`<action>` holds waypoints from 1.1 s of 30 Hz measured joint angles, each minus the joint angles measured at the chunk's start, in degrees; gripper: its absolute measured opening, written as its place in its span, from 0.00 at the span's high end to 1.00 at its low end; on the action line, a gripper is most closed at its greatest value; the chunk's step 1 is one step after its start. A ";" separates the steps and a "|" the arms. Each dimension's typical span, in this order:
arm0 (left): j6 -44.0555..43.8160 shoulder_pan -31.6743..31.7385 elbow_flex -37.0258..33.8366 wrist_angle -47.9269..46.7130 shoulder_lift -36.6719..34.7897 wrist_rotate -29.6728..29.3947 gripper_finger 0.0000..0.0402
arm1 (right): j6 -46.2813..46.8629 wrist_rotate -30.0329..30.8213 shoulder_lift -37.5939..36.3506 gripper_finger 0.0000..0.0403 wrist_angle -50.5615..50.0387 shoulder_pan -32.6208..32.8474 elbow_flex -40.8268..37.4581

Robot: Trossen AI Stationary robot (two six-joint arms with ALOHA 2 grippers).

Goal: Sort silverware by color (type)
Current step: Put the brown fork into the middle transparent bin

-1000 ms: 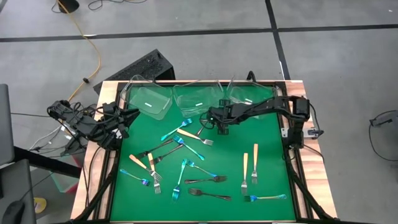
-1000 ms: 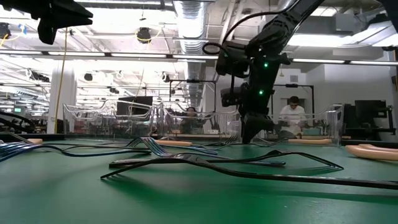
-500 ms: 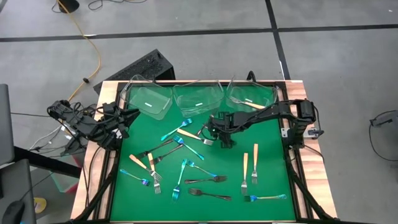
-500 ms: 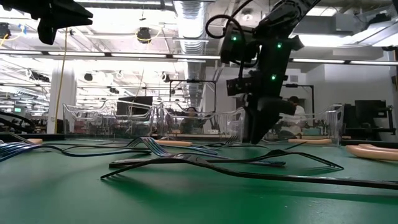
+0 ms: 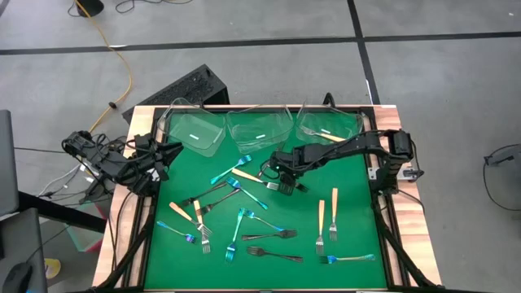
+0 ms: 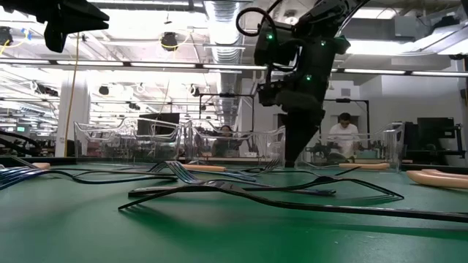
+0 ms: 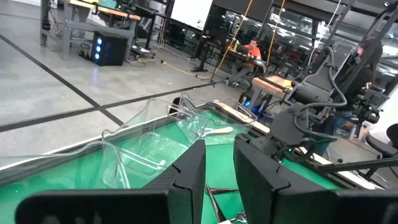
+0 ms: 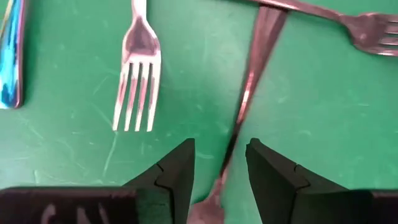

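Note:
Several forks lie scattered on the green mat (image 5: 358, 203): blue-teal ones (image 5: 230, 169), dark metal ones (image 5: 273, 255) and cream-handled ones (image 5: 321, 224). My right gripper (image 5: 285, 181) is open and points down, low over the mat's far middle. In the right wrist view its fingers (image 8: 180, 171) stand on either side of a dark fork's slim handle (image 8: 245, 93); I see no touch. Silver tines (image 8: 138, 74) and a blue handle (image 8: 12, 56) lie beside it. My left gripper (image 7: 219, 168), open by a narrow gap, waits at the table's left edge (image 5: 159, 156).
Three clear plastic tubs (image 5: 199, 130) (image 5: 259, 126) (image 5: 326, 124) stand along the far edge; the right one holds a cream-handled fork. Bare mat lies at the right and near-left. People sit in the room beyond the table (image 6: 344, 135).
My right gripper has come from near the tubs toward the table's near edge, then a little to the left, staying low above the forks at the mat's far middle. The forks have not moved.

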 joint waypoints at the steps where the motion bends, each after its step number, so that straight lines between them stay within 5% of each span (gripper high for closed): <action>1: 0.00 0.02 0.02 0.00 -0.02 0.00 0.83 | -0.01 0.00 0.54 0.59 -0.01 0.13 0.02; 15: -0.66 0.00 0.00 -0.17 -0.01 0.02 0.83 | -3.45 -3.87 4.33 0.61 -0.93 -2.16 0.20; 28: -0.66 0.00 0.00 -0.19 -0.02 0.02 0.83 | -1.79 -6.24 4.40 0.94 -2.05 -5.14 0.11; 33: -0.81 0.00 0.01 -0.17 -0.02 0.02 0.83 | -1.81 -6.15 4.11 0.95 -2.20 -5.07 0.07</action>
